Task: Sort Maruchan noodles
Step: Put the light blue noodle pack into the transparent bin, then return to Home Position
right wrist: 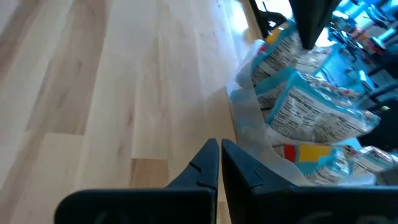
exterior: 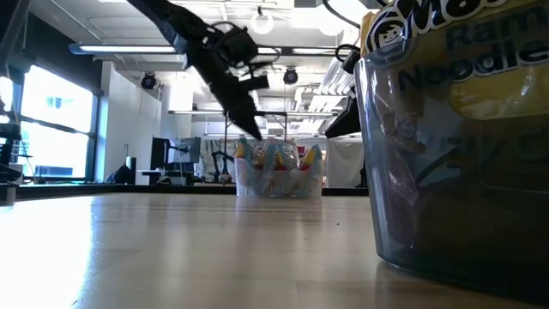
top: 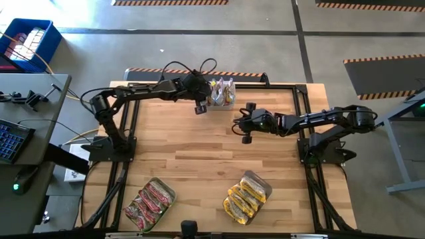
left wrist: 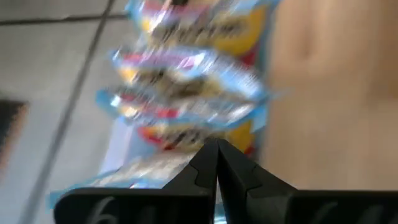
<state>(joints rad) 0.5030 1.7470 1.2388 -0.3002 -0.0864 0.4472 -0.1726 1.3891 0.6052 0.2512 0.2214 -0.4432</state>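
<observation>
Left hand (top: 200,108) shut beside far noodle tub (top: 222,93); right hand (top: 243,123) shut nearby

Wooden table (top: 199,153) sitting inside dark metal frame (top: 130,126); grey concrete floor (top: 199,46) spreading around it; hazard-striped strips (top: 169,2) lying on floor at far side; blue crate (top: 30,43) sitting on floor at far left; side desk (top: 26,126) standing left of table, carrying keyboard (top: 12,141) and small dark clamp (top: 23,97); low view showing workshop room with ceiling lights (exterior: 262,21), bright window (exterior: 47,120) at left, dark equipment (exterior: 176,159) standing in background.
</observation>
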